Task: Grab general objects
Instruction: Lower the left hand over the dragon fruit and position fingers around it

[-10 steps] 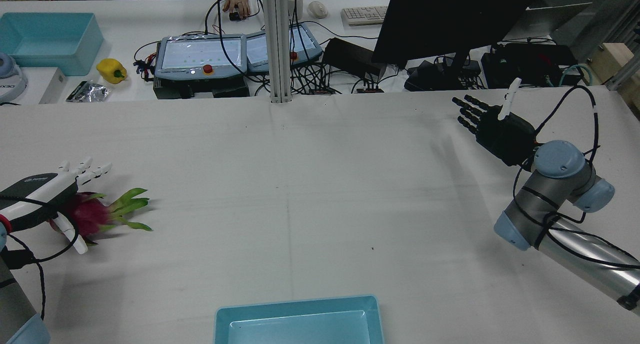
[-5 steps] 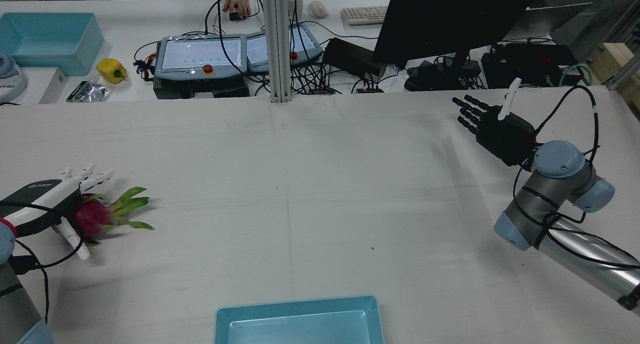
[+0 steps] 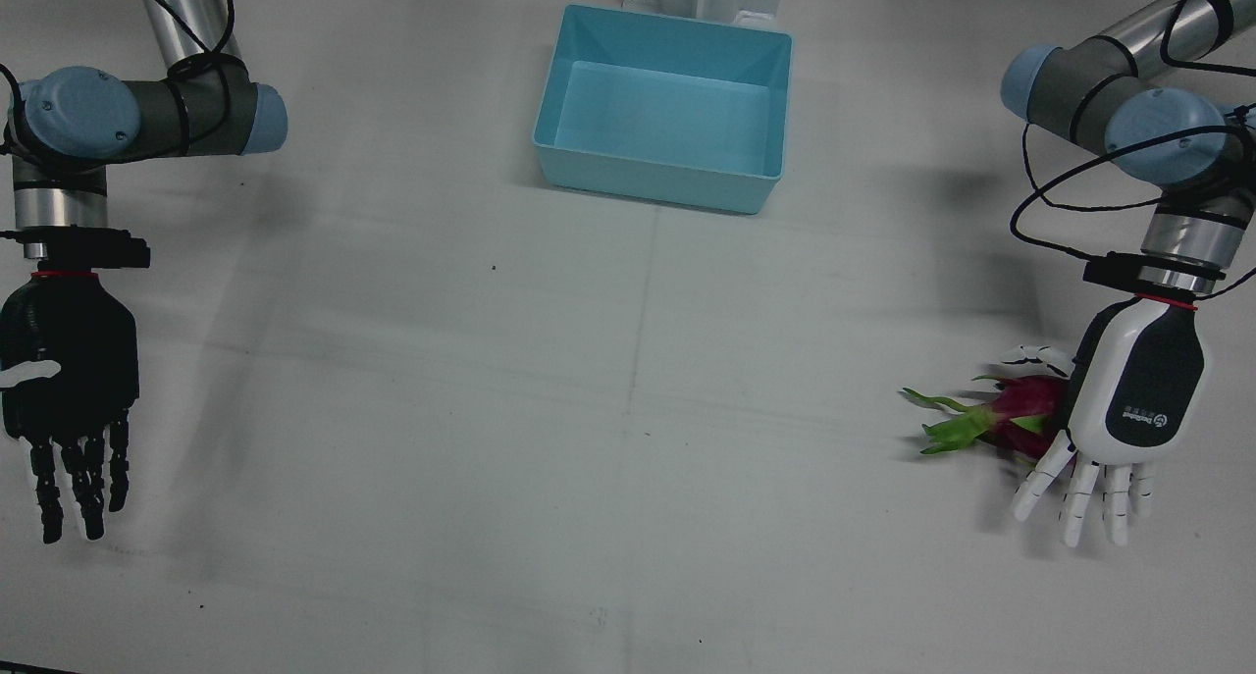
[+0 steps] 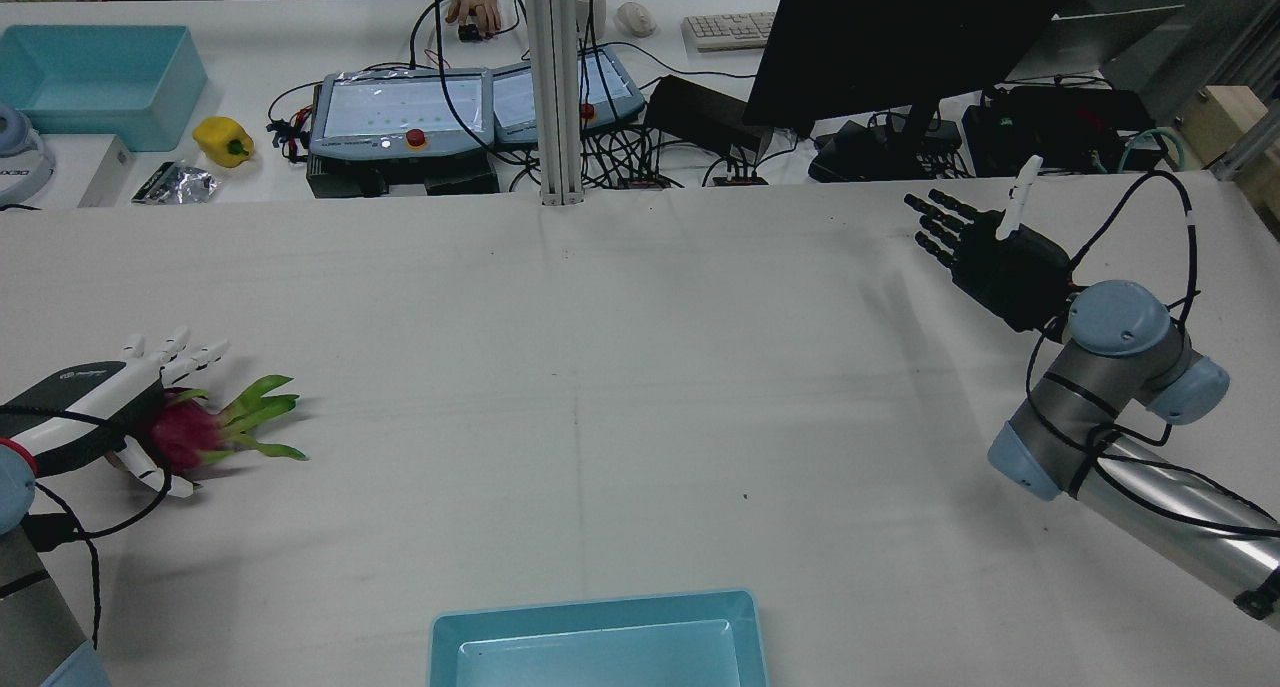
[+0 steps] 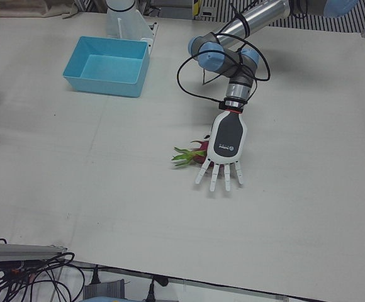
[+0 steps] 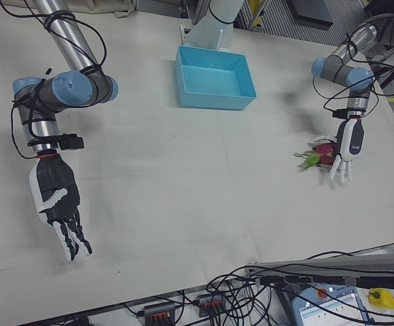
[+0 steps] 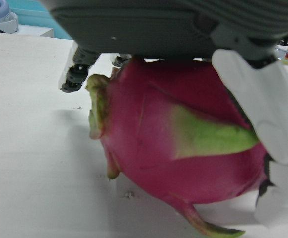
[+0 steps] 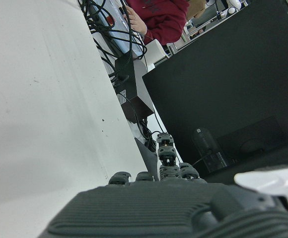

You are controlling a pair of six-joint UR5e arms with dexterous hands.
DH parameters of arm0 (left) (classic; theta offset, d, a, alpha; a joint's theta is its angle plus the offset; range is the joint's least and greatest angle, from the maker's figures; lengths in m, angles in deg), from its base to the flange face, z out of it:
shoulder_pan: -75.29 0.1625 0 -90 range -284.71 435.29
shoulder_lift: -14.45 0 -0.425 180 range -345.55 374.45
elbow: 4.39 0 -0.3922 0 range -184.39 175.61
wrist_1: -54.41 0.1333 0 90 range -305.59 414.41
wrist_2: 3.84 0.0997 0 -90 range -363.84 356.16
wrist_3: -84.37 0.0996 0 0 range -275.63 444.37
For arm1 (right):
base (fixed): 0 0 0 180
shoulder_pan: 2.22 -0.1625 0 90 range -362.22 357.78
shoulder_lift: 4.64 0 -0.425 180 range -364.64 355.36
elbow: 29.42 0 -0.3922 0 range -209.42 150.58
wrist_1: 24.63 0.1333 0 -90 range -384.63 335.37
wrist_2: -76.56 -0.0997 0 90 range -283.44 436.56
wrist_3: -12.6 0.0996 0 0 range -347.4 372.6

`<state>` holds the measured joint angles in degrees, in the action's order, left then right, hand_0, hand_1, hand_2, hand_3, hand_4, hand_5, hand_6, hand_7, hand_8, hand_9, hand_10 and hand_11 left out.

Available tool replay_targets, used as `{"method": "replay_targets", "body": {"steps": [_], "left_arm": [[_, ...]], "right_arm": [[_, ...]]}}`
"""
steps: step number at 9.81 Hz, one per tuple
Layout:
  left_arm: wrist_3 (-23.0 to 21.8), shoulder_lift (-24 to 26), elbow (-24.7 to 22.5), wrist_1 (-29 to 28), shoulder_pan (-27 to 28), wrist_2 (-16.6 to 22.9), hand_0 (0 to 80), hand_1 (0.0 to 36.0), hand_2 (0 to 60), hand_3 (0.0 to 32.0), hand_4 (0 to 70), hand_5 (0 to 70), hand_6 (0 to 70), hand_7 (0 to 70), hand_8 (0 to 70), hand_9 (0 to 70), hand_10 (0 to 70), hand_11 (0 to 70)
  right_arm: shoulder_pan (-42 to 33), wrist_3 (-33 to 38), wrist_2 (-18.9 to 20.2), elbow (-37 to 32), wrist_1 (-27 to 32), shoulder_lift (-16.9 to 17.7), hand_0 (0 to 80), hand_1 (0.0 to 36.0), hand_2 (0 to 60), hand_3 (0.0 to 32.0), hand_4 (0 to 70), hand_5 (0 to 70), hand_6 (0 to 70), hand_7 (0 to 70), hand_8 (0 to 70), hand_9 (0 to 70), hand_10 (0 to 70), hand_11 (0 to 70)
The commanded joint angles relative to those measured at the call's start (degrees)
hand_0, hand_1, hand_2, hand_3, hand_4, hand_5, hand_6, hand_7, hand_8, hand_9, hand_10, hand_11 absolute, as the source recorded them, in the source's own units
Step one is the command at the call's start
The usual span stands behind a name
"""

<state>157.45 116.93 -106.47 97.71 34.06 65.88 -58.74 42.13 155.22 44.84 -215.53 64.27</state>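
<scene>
A magenta dragon fruit (image 3: 1020, 414) with green leaf tips lies on the white table near its left side. My white left hand (image 3: 1128, 409) rests palm-down over the fruit (image 4: 185, 432). Its fingers (image 3: 1074, 492) stretch straight out past the fruit, and its thumb (image 7: 263, 109) presses against the fruit's side. The left hand view is filled by the fruit (image 7: 183, 144) right under the palm. My black right hand (image 3: 69, 360) hovers far across the table, fingers spread, holding nothing; it shows again in the rear view (image 4: 1000, 257).
A light blue bin (image 3: 667, 174) stands at the table's middle near the arms' pedestals. Beyond the far edge are teach pendants (image 4: 400, 112), cables, a monitor (image 4: 900, 37), a yellow pepper (image 4: 222, 139) and a person's hand (image 4: 472, 7).
My left hand has sunk a little onto the dragon fruit and its thumb has curled in against the fruit. The right arm has not moved.
</scene>
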Motion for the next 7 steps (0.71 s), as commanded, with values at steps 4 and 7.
{"method": "replay_targets", "body": {"steps": [4,7], "left_arm": [[-0.04,0.09,-0.31,-0.05,0.01,-0.02,10.3,32.2,60.0,24.0,0.0,61.8,0.0,21.9,0.0,2.9,14.5,22.8],[-0.04,0.09,-0.31,-0.05,0.01,-0.02,3.5,26.2,60.0,9.4,4.2,70.0,0.0,16.0,0.0,1.8,17.5,26.4]], "right_arm": [[0.0,0.0,0.0,0.0,0.0,0.0,0.0,0.0,0.0,0.0,0.0,0.0,0.0,0.0,0.0,0.0,0.0,0.0],[0.0,0.0,0.0,0.0,0.0,0.0,0.0,0.0,0.0,0.0,0.0,0.0,0.0,0.0,0.0,0.0,0.0,0.0]]}}
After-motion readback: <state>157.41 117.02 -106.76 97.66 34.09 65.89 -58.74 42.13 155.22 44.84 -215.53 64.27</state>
